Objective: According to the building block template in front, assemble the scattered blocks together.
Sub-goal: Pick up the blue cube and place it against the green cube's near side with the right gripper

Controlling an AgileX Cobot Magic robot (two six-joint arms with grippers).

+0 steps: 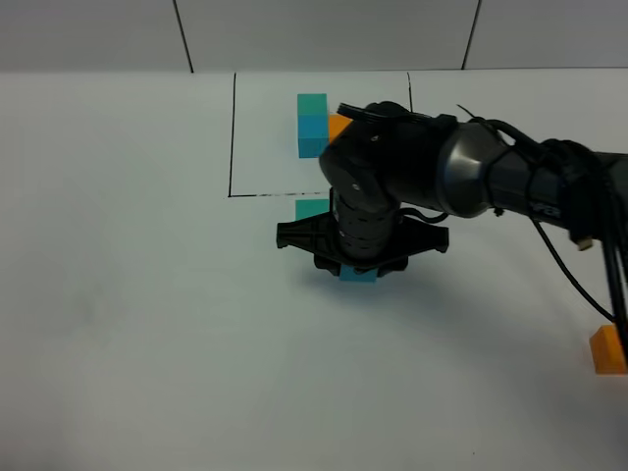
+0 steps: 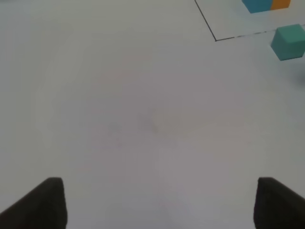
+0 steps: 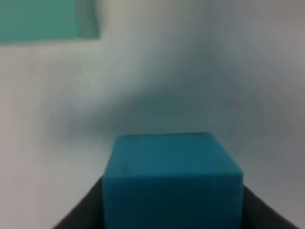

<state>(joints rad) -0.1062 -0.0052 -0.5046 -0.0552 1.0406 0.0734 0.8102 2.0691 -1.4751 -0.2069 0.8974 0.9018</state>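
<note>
The building block template (image 1: 314,123) is a teal, blue and orange trio inside a thin black drawn rectangle at the back of the table. Just in front of the frame's near line lies the loose teal-green cube (image 1: 312,209) (image 2: 289,42) (image 3: 43,19). My right gripper (image 1: 358,267) (image 3: 171,214) reaches across the middle and is shut on the sky-blue cube (image 1: 359,276) (image 3: 171,179), a short way in front of the teal one. The loose orange cube (image 1: 608,350) sits at the far right edge. My left gripper (image 2: 155,205) is open over bare table, nothing between its fingers.
The white table (image 1: 137,294) runs to a grey wall at the back. The right arm's dark body (image 1: 461,177) hangs over the template's right part and hides some of the frame. Cables trail down at the right.
</note>
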